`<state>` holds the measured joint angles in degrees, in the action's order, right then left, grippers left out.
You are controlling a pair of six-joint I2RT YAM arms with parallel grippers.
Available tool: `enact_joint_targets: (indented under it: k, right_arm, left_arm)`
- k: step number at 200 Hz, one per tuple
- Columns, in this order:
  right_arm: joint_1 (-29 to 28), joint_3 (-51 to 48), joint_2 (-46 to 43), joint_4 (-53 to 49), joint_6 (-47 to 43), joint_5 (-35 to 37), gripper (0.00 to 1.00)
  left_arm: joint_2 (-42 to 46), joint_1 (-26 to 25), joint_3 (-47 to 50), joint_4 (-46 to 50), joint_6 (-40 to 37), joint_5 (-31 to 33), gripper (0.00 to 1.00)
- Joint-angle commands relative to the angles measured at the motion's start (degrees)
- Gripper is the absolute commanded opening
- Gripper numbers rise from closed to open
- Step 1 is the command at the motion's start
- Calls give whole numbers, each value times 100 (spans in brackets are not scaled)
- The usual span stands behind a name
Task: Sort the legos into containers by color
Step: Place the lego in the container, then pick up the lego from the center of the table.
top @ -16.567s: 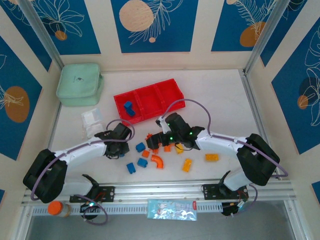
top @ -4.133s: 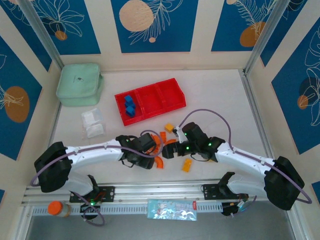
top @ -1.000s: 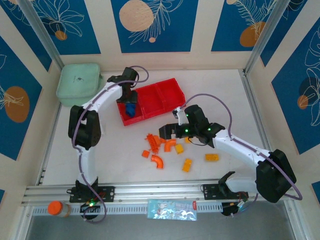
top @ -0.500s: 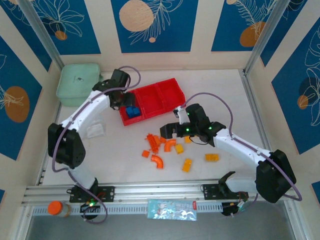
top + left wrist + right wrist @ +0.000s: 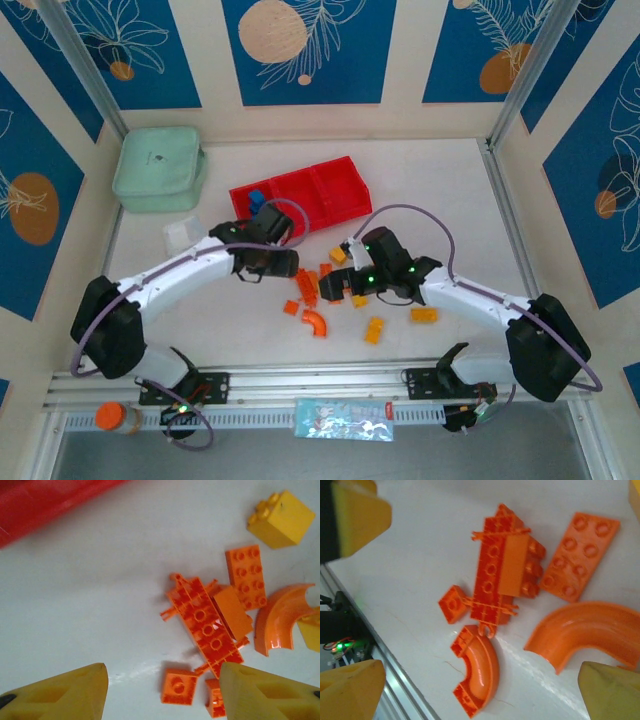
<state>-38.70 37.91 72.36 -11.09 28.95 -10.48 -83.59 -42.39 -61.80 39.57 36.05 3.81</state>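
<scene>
Orange legos (image 5: 308, 287) lie in a loose heap on the table (image 5: 440, 200), just in front of the red tray (image 5: 340, 190): flat studded plates, glossy curved arches, one small square (image 5: 178, 687). Blue ones (image 5: 262, 205) sit in the tray's left compartment. Yellow-orange bricks (image 5: 423, 315) lie off to the right. L gripper (image 5: 162, 672): jaws apart, nothing held, the small square btwn them. R gripper (image 5: 481, 664): spread wide, empty, over an arch (image 5: 477, 680).

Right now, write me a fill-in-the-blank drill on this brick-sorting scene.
The blue bricks lie in the red tray's ____ compartment.
The loose curved arch is coloured ____.
The studded cube is coloured ____.
The right gripper has its jaws ____.
Missing words: left; orange; yellow; open.
</scene>
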Motion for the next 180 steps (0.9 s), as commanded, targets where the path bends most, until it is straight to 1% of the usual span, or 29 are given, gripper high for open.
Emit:
enact_joint_targets:
  k: [1,29,71,106,168,180]
  right_arm:
    - [44,-181,-17,64,159,87,99]
    - [145,-250,-132,-29,142,194,99]
    - [410,-377,-403,-103,104,147,99]
    - [568,-497,-601,-139,86,112,99]
    - [758,-585,-766,-112,111,-7,99]
    - [775,-610,-801,-84,120,-14,99]
  left_arm:
    - [78,-225,344,-599,843,-94,61]
    - [-158,-436,476,-1056,1288,-91,61]
    - [-606,-586,353,-1141,1574,-46,61]
    - [-986,-775,162,-960,1580,50,63]
    - [-1541,-886,-5,-1180,1550,-30,68]
    - [-1599,-914,-16,-1241,1528,91,69]
